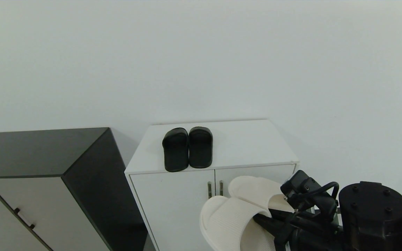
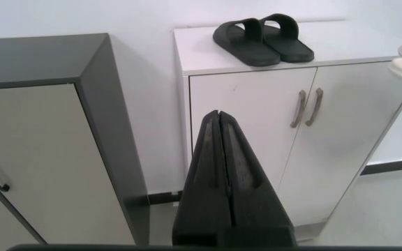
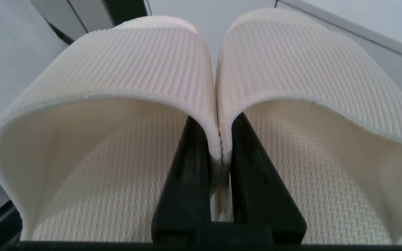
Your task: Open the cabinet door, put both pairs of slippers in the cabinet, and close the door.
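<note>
Robot holds cream slippers before a closed cabinet

At the frame's lower right, the right hand (image 3: 220,139) grips the cream slippers (image 1: 236,212) by their pinched-together straps, toes pointing up-left toward the door handles (image 1: 215,188) just beside them; the black slippers (image 1: 188,148) lie at centre on the cabinet (image 1: 250,143) top. The left hand (image 2: 220,118), clenched on nothing, looks better placed to open a door

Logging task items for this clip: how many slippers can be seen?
4. Two black slippers lie side by side on the white cabinet; two cream slippers are pinched together by the right tool before its shut doors.
</note>
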